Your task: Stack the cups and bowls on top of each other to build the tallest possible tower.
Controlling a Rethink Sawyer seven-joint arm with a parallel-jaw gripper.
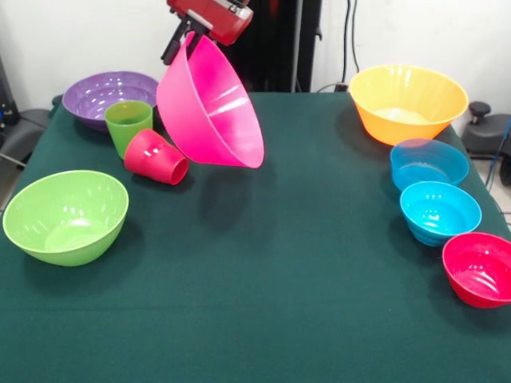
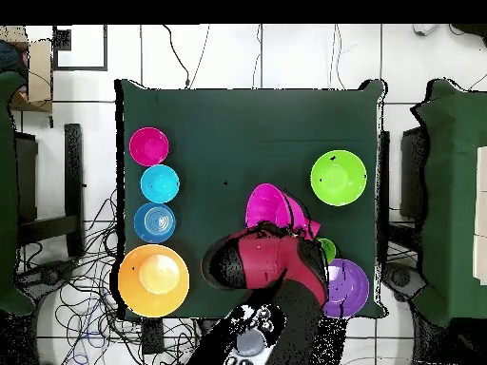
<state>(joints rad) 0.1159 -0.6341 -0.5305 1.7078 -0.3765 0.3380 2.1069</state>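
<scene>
At the top of the front view we see the arm's [image 1: 215, 16] glossy red casing ending in black gripper [image 1: 182, 36] parts. From overhead we see the arm as bulky red and black segments.

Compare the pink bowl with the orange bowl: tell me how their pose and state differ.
The pink bowl hangs tilted in the air from the gripper, which grips its rim; the orange bowl stands upright on the table, untouched. The pink one's mouth faces sideways, the orange one's faces up. Both are large, glossy round bowls.
</scene>
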